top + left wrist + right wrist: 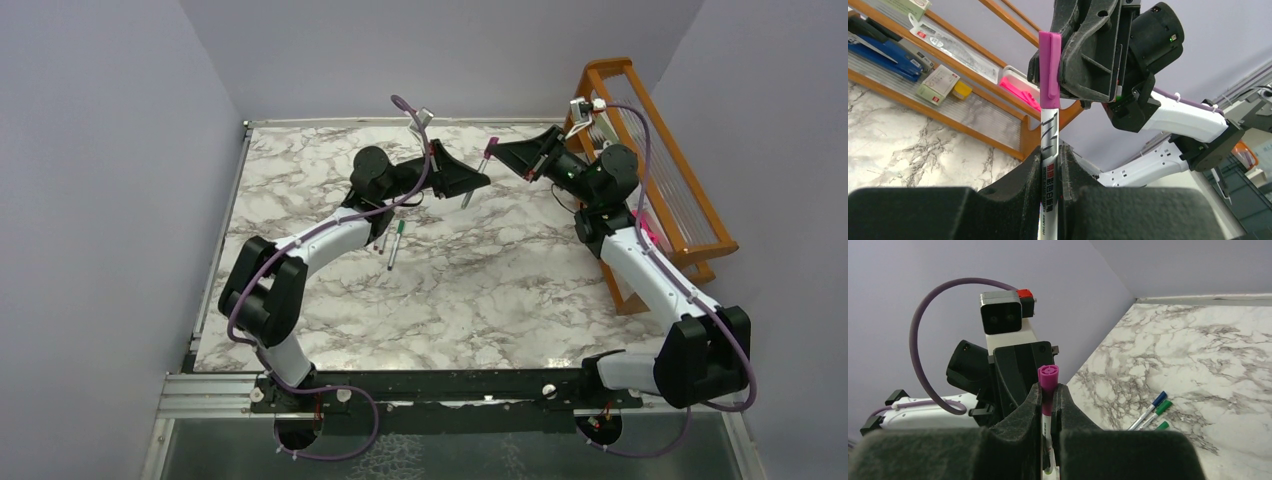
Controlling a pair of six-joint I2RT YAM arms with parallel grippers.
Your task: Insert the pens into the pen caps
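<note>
A grey-silver pen (pixel 1050 132) stands steeply between both grippers above the back middle of the table. My left gripper (pixel 1050 156) is shut on its barrel; in the top view the left gripper (pixel 476 183) sits just below the right gripper (pixel 498 153). A magenta pen cap (pixel 1050 70) sits over the pen's upper end. My right gripper (pixel 1048 390) is shut on that cap (pixel 1048 376). Three more pens (pixel 393 240) lie on the table by the left arm, one with a blue cap (pixel 1159 399) and two with green caps (pixel 1163 407).
A wooden rack (pixel 655 170) stands along the right edge, holding a blue stapler (pixel 885 52), small packets and a bright pink object (pixel 1020 91). The marble table (pixel 480 290) is walled at left and back.
</note>
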